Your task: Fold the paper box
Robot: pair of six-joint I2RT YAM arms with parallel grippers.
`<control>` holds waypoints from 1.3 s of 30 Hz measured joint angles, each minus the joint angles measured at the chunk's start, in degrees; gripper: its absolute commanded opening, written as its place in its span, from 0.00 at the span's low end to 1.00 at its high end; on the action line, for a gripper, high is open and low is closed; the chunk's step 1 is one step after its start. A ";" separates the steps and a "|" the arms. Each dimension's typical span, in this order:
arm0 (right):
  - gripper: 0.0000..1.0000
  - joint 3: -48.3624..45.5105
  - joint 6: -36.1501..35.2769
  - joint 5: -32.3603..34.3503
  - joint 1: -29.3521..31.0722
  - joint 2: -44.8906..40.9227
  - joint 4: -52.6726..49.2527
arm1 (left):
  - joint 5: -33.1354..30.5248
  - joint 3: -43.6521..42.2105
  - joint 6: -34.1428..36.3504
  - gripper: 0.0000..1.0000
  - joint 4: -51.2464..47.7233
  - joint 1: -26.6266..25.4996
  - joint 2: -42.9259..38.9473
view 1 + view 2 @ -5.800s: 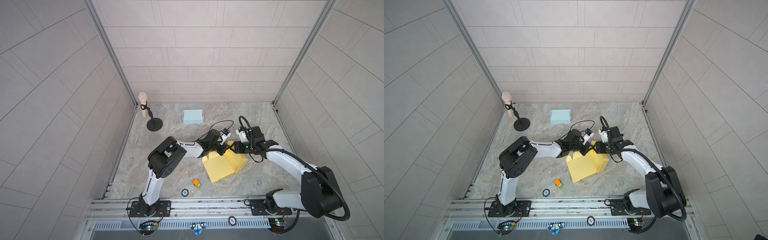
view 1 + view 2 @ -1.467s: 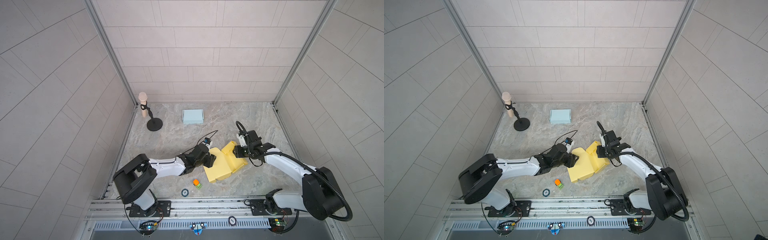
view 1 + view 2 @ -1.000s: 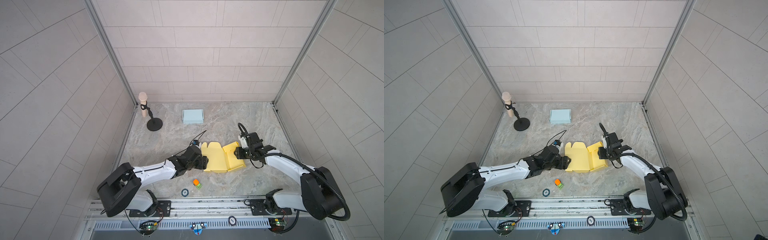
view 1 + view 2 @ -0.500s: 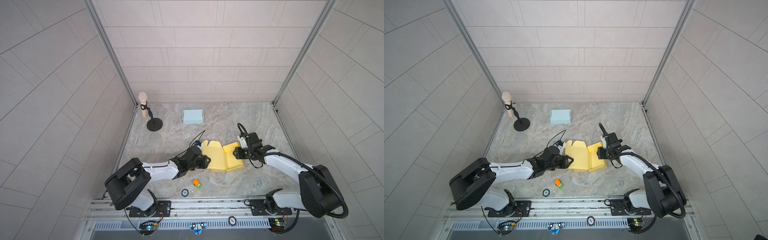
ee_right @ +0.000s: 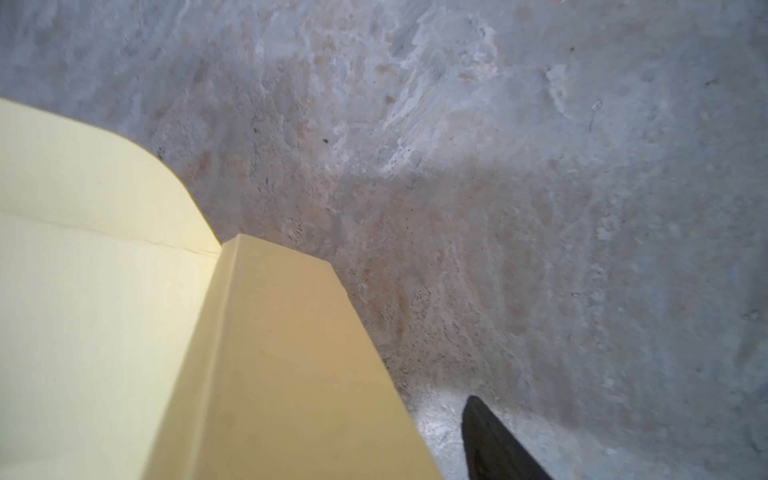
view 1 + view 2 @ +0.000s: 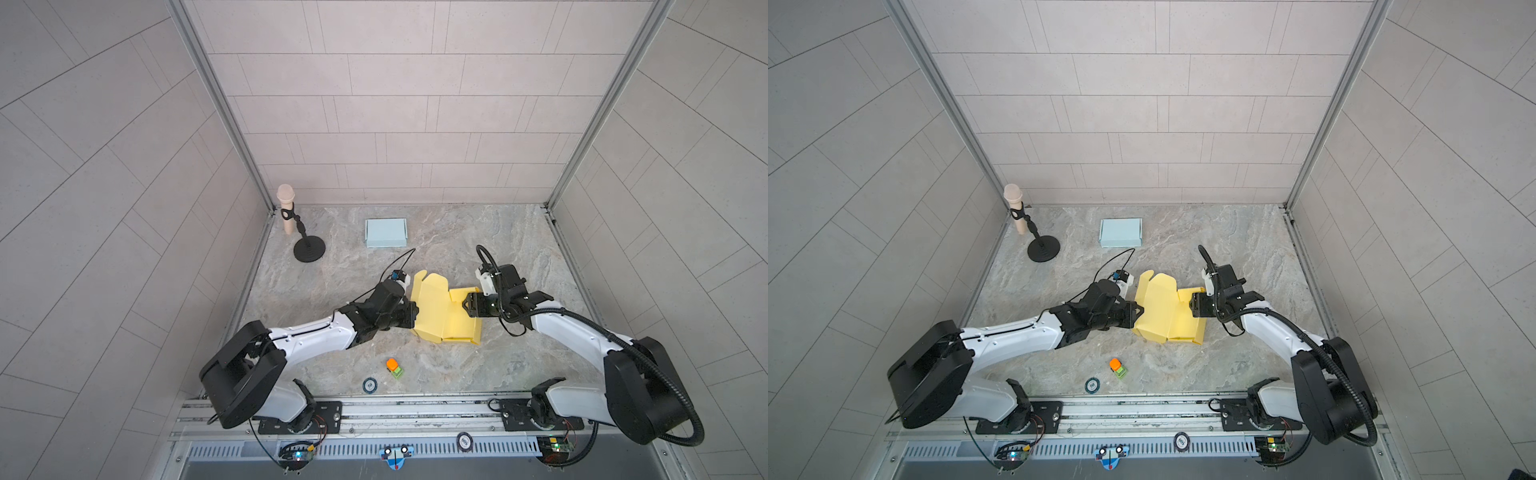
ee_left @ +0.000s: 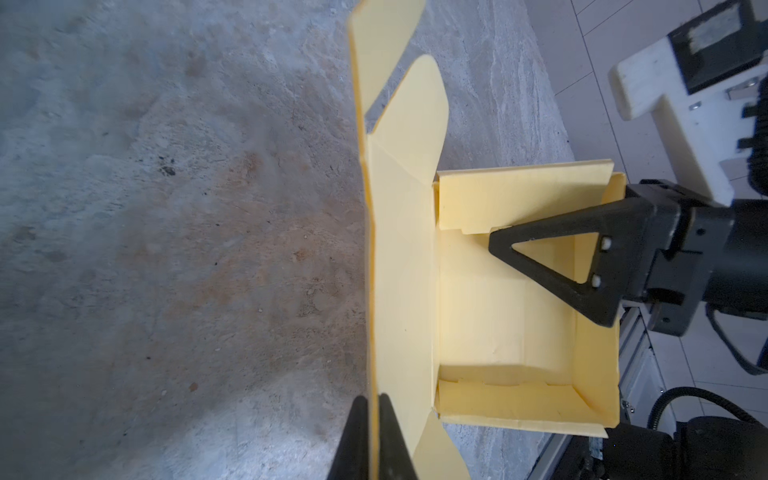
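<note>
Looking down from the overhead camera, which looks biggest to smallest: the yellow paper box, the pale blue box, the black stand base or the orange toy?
In a top view:
1. yellow paper box
2. pale blue box
3. black stand base
4. orange toy

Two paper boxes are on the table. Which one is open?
The yellow box in the middle: its lid is lifted and the inside shows. The light blue box near the back wall is shut and lies flat.

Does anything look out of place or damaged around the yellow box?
Nothing looks damaged. The yellow paper box is half folded, its lid flap pinched by the left fingers. An orange-green toy and a round token lie loose in front of it, unrelated to folding.
</note>
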 measured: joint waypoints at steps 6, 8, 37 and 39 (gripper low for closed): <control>0.88 -3.23 0.52 -1.51 0.00 -4.92 0.20 | -1.53 8.90 7.82 0.00 -12.41 0.96 0.04; 0.88 -3.96 0.50 -2.38 0.04 -6.08 0.22 | -2.43 12.04 10.38 0.00 -15.82 0.96 0.24; 1.00 -2.54 0.70 -1.64 0.39 -7.78 -4.20 | -3.63 25.92 28.26 0.00 -32.98 -2.23 4.35; 0.99 -2.32 0.87 -1.60 0.39 -7.78 -4.17 | -3.26 25.90 28.39 0.00 -32.65 -2.91 4.35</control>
